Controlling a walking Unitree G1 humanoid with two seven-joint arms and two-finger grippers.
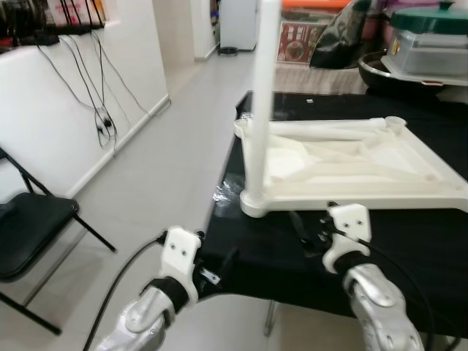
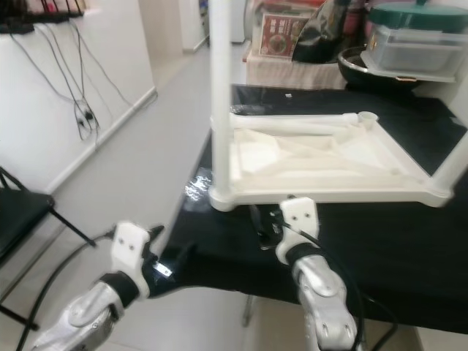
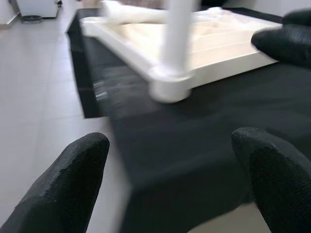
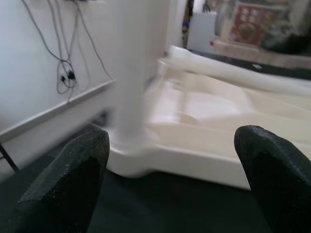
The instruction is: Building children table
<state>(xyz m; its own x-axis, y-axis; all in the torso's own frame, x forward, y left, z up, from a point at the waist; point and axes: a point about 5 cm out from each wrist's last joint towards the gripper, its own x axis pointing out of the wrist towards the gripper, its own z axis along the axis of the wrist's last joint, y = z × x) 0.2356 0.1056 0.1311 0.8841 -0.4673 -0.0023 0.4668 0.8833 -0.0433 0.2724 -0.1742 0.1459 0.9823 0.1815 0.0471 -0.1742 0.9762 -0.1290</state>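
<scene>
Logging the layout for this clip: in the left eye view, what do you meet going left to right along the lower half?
Black folding chair → left gripper → upright white table leg → right gripper, in front of the upside-down white tabletop.

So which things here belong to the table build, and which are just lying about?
Job:
- upturned white plastic tabletop
- upright white leg in its corner
- loose white leg lying on it

Lying about:
- black folding chair
- green-lidded container
- dangling wall cables
</scene>
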